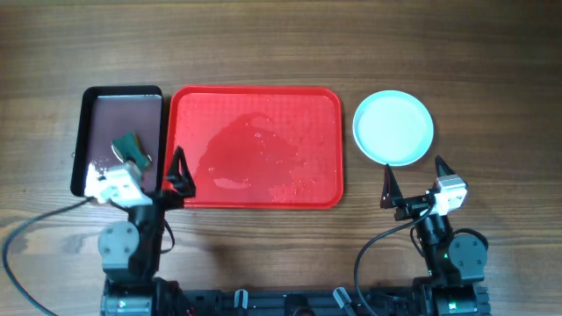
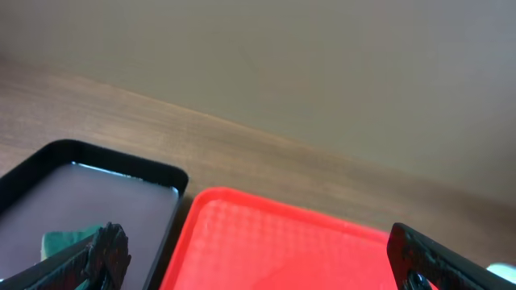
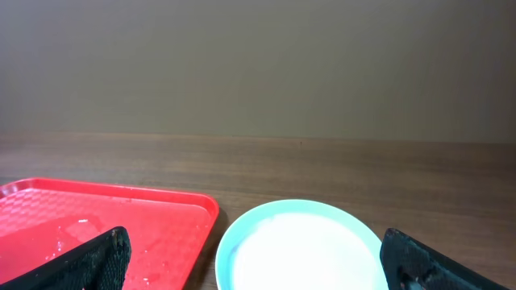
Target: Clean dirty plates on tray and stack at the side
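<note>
The red tray (image 1: 263, 123) lies at the table's middle with no plates on it, only wet patches and droplets. The plates (image 1: 393, 127) sit as one stack on the table just right of the tray; a pale turquoise rim and a white centre show, with no red smears visible. My left gripper (image 1: 156, 171) is open and empty over the tray's front left corner (image 2: 274, 242). My right gripper (image 1: 414, 180) is open and empty just in front of the stack (image 3: 302, 242). The tray's right end shows in the right wrist view (image 3: 105, 217).
A smaller black tray (image 1: 88, 132) with a wet brownish inside lies left of the red tray, holding a green sponge (image 1: 132, 147) near my left finger. It also shows in the left wrist view (image 2: 105, 193). Bare wooden table surrounds everything.
</note>
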